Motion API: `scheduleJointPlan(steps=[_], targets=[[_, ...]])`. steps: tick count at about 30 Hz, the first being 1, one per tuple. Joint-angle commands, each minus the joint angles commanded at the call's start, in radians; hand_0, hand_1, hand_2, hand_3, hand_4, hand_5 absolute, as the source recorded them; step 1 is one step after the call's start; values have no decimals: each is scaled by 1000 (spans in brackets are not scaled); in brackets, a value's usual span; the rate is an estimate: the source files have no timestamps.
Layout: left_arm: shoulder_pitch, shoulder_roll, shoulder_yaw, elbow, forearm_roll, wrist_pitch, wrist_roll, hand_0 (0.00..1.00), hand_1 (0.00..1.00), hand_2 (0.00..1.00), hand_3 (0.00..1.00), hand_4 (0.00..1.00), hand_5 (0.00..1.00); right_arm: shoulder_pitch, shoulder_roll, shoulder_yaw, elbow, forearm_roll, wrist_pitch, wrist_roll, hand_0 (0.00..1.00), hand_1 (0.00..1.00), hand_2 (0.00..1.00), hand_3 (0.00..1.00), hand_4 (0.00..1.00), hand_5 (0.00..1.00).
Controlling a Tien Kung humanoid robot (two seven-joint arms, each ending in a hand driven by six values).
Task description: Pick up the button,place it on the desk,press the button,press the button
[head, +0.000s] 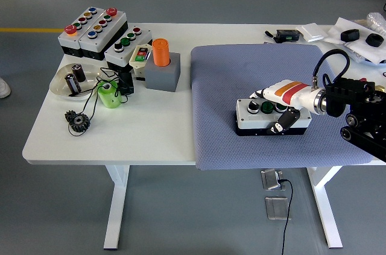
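A white button box [258,117] with a black base lies on the blue-grey mat [241,74], at the mat's right centre. It carries a black knob and a green button on top. My right hand [278,110], white with orange and red stripes, is shut on the box: fingers over its far top edge, thumb against its near side. The hand covers the box's right part. The black right arm [356,107] comes in from the right edge. No left arm shows in the head view.
Several more button boxes [93,29] stand at the far left of the table, beside an orange cylinder in a grey block [161,65]. A white bowl [60,83], a green cup [108,94] and a black gear [78,122] lie left. Dark clutter [350,35] sits far right.
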Motion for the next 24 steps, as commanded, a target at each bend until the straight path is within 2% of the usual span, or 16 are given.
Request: scheduleJointPlan(steps=[4,5,16,24], targets=[[-2,1,-5,0,4,0,0,657,702,724,511,319,970,3,-4,6,4,6,12,0,790,718,857,928,742,103],[-2,1,-4,0,4,0,0,656,702,724,510,320,972,3,-5,7,5,7,13,0,830,772,894,973,760,108],[-3,1,-4,0,2,0,0,656,702,726,511,320,976,-8,-28,49,29,28,36,-25,842,787,907,970,766,98],[-4,0,-4,0,2,1,-1,656,702,726,511,320,978,-38,-86,141,140,105,95,-70,877,817,918,985,787,93]])
